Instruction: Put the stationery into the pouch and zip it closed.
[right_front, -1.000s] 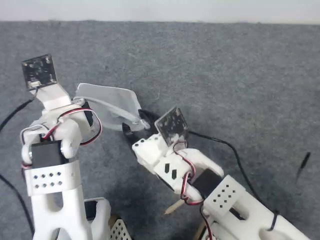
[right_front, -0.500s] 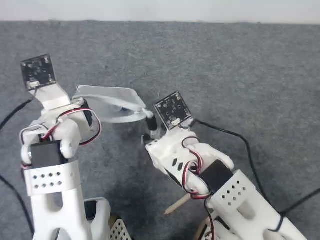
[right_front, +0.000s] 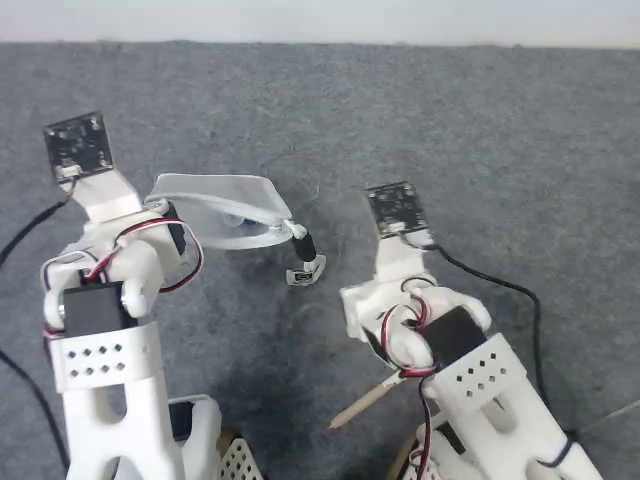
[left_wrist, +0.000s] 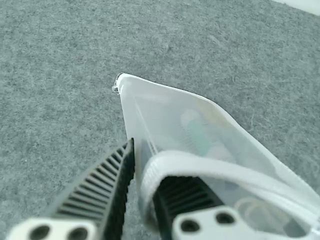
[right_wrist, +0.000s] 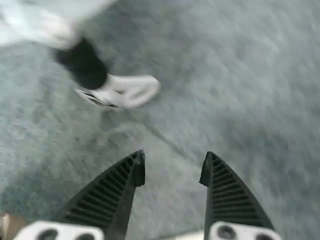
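Left gripper (left_wrist: 136, 152) is clamped tight on one edge of the translucent white plastic pouch (right_front: 215, 205), holding it off the grey felt table (right_front: 480, 130), left of centre in the high view. Pale and greenish stationery (left_wrist: 197, 134) shows through the pouch wall.

Change: half a second ago the right arm was up against the pouch's end at the black-and-white zip pull (right_front: 304, 260). It has now backed off toward the lower right. Right gripper (right_wrist: 172, 165) has its jaws spread partway, with nothing between them, pointing at the pull from a short way off.

The pull hangs free at the pouch's right end, and the pouch's mouth is still open, not yet zipped. A thin wooden stick (right_front: 362, 405) lies on the table at lower centre, outside the pouch. It may be a missed item.
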